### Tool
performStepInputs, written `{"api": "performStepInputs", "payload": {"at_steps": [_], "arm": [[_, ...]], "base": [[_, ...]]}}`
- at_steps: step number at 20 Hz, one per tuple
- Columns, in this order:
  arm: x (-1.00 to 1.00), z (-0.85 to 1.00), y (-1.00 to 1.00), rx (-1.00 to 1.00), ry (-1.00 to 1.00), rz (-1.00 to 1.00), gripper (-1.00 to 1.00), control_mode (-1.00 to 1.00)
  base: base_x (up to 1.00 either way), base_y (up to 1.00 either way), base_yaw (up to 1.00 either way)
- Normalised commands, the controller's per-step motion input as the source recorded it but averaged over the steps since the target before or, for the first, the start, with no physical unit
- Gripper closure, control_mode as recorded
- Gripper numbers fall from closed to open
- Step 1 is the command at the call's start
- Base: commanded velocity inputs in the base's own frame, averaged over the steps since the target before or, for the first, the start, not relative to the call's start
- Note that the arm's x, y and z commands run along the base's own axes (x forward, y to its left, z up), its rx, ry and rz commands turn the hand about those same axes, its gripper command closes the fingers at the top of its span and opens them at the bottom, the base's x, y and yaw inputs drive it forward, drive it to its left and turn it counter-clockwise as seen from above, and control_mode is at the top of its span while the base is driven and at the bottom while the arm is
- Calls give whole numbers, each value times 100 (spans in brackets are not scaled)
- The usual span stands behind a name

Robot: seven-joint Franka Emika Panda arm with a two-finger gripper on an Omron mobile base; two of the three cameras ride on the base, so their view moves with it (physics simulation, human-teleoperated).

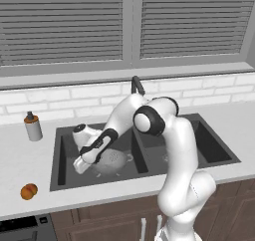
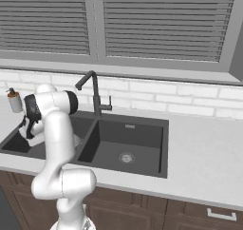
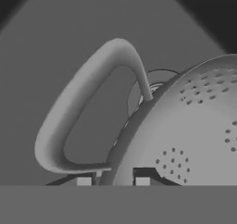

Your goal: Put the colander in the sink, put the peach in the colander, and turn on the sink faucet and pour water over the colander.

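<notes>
- Left base view: the white arm reaches down into the left basin of the dark charcoal double-basin sink, and its two-finger gripper sits low against the near-left rim of the small silver-grey perforated metal colander. The colander rests on the basin floor, so the first step looks done or nearly so.
- Same view: the small round orange-red peach lies on the pale counter left of the sink, near the front edge and well apart from the colander; it has not been moved yet. A grey bottle with a dark-orange cap stands further back on the counter.
- Same view: the basin's left wall is just beside the gripper, so I judge a straight lift the safest exit before swinging left to the peach.
- Right base view: the tall slim dark metal faucet with a bent gooseneck spout stands behind the central divider, its spout pointing towards the left basin. No water is visible, so turning it on remains. The right basin is bare, with open counter beyond it.
- Hand view: the two dark finger tips stand well apart on either side of the colander's rim, beside its looped handle. The claw is open around that rim; the perforated bowl curves away to the right, the dark basin floor behind it.
</notes>
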Motion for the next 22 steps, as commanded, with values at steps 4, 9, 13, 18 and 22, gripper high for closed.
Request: {"api": "performStepInputs", "payload": {"at_steps": [4, 9, 13, 18, 22], "arm": [[23, -28, -9, 7, 0, 0, 100, -100], [21, -11, -4, 6, 0, 0, 100, -100], [0, 2, -5, 4, 3, 0, -100, -100], [-25, 13, 4, 0, 0, 0, -100, -100], [-39, 43, 5, 0, -1, 0, -100, -100]], "base": [[0, 0, 0], [0, 0, 0], [0, 0, 0], [0, 0, 0], [0, 0, 0]]}}
